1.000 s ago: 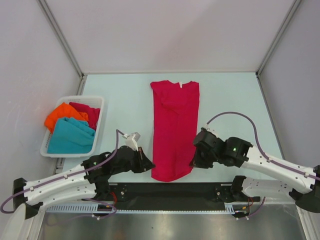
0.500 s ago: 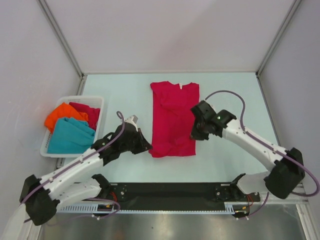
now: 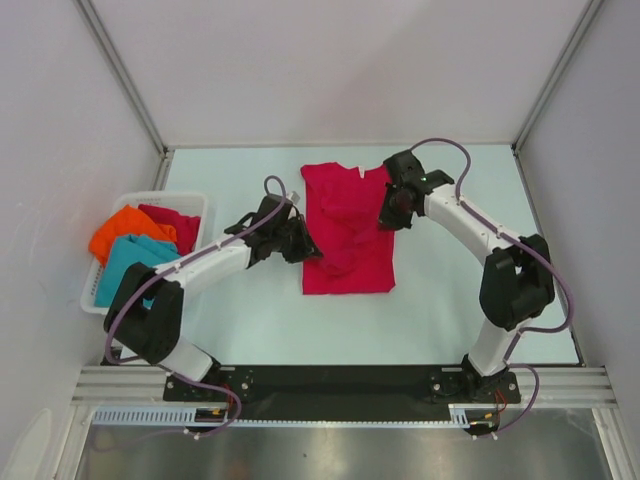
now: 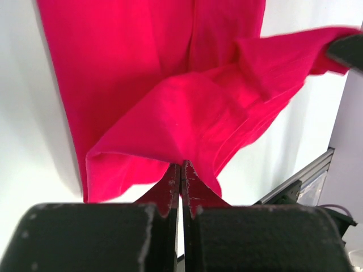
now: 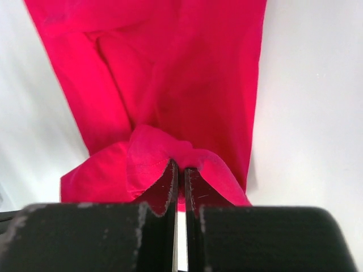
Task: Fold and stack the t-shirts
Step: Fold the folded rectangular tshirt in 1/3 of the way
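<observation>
A crimson red t-shirt (image 3: pixel 350 235) lies lengthwise in the middle of the table, its near third lifted and doubled over toward the collar. My left gripper (image 3: pixel 312 252) is shut on its bottom hem at the left edge; the pinched cloth shows in the left wrist view (image 4: pixel 181 164). My right gripper (image 3: pixel 384 220) is shut on the hem at the right edge, as the right wrist view (image 5: pixel 180 161) shows. The other crimson t-shirt (image 3: pixel 172 222), the orange t-shirt (image 3: pixel 128 230) and the teal t-shirt (image 3: pixel 145 270) lie bunched in the white basket (image 3: pixel 196 245).
The basket stands at the table's left edge. Grey enclosure walls and metal posts ring the table. The black rail with the arm bases (image 3: pixel 340 385) runs along the near edge.
Both grippers have carried the shirt's bottom hem away from the near edge toward the collar. The shirt has gone from full length to about two-thirds length.
</observation>
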You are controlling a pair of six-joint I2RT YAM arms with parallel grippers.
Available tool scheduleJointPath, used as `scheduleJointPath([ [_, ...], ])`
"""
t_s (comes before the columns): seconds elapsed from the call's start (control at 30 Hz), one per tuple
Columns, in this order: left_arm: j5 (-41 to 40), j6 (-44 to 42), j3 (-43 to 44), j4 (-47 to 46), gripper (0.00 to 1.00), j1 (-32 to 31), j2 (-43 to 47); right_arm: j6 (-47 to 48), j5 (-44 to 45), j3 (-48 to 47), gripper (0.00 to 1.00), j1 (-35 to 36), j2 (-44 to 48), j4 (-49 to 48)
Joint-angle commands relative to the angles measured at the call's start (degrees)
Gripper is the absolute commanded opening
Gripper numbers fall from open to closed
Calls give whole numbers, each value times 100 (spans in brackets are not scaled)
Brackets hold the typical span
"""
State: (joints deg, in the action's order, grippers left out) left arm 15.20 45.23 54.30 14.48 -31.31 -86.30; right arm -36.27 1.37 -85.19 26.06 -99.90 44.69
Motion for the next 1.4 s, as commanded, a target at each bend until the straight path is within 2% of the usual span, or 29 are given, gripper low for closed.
scheduleJointPath([
  [0.0, 387, -261, 344, -191, 0, 204, -238, 252, -75, -253, 0, -58, -188, -48],
  [0.53, 677, -50, 107, -823, 0, 696, -984, 331, -58, -261, 0, -391, -847, -241],
  [0.67, 844, 12, 483, -886, 0, 907, -1494, 340, -75, -621, 0, -602, -1434, -294],
  [1.0, 1046, 109, 1398, -772, 0, 1382, -2663, 428, -145, -2370, 0, -875, -2797, 163],
  [1.37, 1020, 3, 2268, -358, 0, 1558, -2971, 507, 83, -2529, 0, -858, -2738, 339],
])
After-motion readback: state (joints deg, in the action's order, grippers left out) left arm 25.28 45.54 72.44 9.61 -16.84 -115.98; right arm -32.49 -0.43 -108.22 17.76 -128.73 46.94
